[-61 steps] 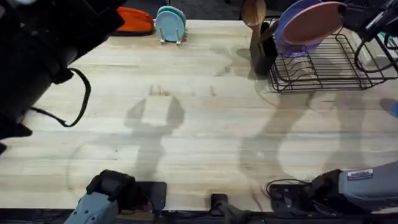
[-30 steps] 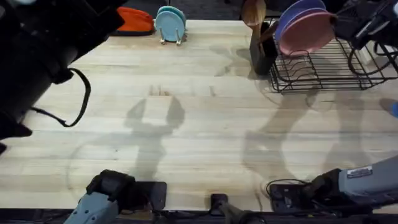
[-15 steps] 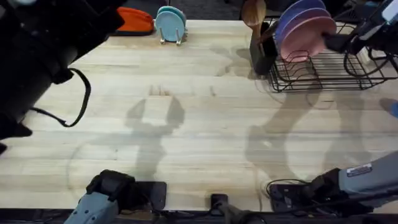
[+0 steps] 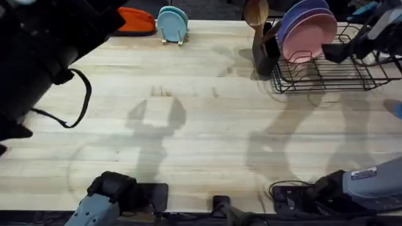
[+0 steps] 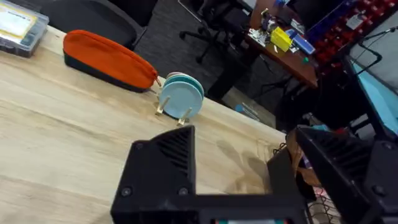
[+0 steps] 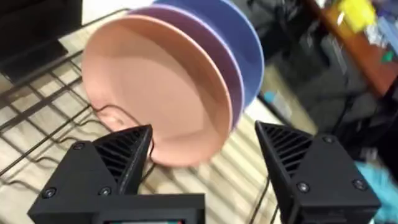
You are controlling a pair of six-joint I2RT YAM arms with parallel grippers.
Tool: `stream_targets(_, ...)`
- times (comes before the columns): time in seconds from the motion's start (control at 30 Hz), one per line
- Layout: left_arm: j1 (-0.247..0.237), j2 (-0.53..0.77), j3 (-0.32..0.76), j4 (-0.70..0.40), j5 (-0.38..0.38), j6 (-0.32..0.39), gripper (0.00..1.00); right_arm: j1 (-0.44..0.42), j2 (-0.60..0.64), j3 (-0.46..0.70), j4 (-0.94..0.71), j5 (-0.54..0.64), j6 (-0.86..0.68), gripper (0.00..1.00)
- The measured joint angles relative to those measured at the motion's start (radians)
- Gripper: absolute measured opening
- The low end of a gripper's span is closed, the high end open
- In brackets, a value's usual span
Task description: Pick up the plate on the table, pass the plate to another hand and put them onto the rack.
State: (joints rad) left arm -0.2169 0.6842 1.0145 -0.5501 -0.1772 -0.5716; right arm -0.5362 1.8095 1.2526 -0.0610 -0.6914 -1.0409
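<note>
1. I count 3 large plates standing in the rack (image 4: 326, 66): 1 salmon-pink plate (image 4: 311, 37), 1 lavender plate (image 4: 295, 16) behind it and 1 blue plate behind that.
2. I see 1 stack of small teal plates (image 4: 172, 24) in 1 wooden stand (image 5: 171, 113); their number I can't tell.
3. 1 wooden spoon (image 4: 256, 12) in 1 utensil cup (image 4: 264, 53).
4. 1 orange pouch (image 4: 135, 21).
5. 1 table (image 4: 188, 125).

Pink plate (image 4: 311, 36) upright in black wire rack (image 4: 336, 70), w/ purple plate (image 4: 295, 14) behind.
</note>
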Motion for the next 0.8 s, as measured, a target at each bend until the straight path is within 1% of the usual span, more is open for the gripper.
stream_targets(0.1, 0.0, 0.0, 0.0, 0.0, 0.0, 0.0, 0.993, 0.0, -0.072, 0.0, -0.126, 0.099, 0.021, 0.994)
stream_targets(0.27, 0.0, 0.0, 0.0, 0.0, 0.0, 0.0, 0.993, 0.003, -0.207, 0.0, -0.319, 0.172, 0.055, 0.994)
stream_targets(0.47, 0.0, 0.0, 0.0, 0.0, -0.007, 0.0, 0.993, 0.03, -0.362, 0.0, -0.486, 0.196, 0.149, 0.994)
stream_targets(0.8, 0.0, 0.0, 0.0, 0.0, -0.02, 0.0, 0.993, 0.076, -0.559, 0.0, -0.707, 0.203, 0.325, 0.994)
